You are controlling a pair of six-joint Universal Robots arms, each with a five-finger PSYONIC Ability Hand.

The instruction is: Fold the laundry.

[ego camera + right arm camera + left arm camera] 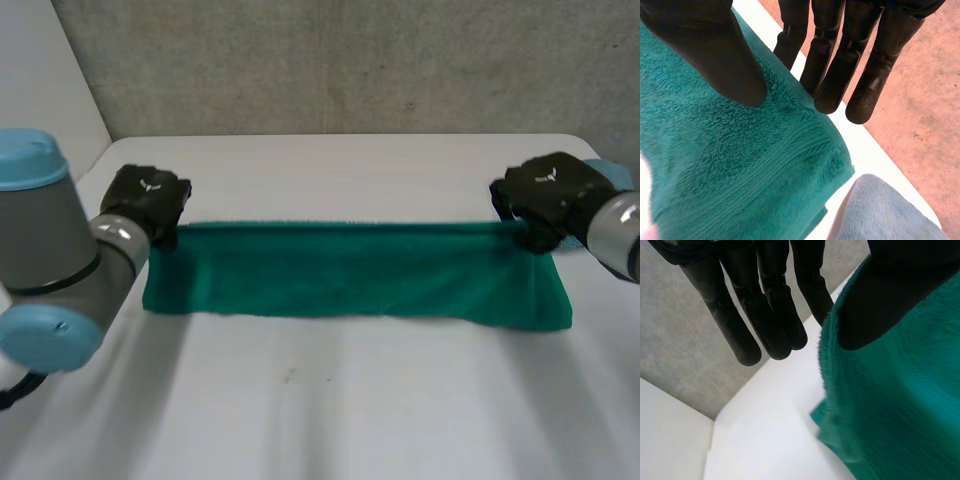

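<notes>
A green towel (360,270) hangs stretched between my hands above the white table (330,400). My left hand (148,200) is at the towel's far left corner. In the left wrist view its thumb (880,300) presses on the towel (900,405) and one finger sits behind the edge, pinching it. My right hand (545,195) is at the far right corner. There its thumb (715,55) lies on the towel (715,165), and a finger (790,40) is behind the edge, also pinching. The other fingers of both hands stay straight, clear of the cloth.
A grey wall (350,60) stands behind the table's far edge. Something light blue (890,210) lies beside the towel's right corner, near the table's right edge. Bare table stretches in front of the towel.
</notes>
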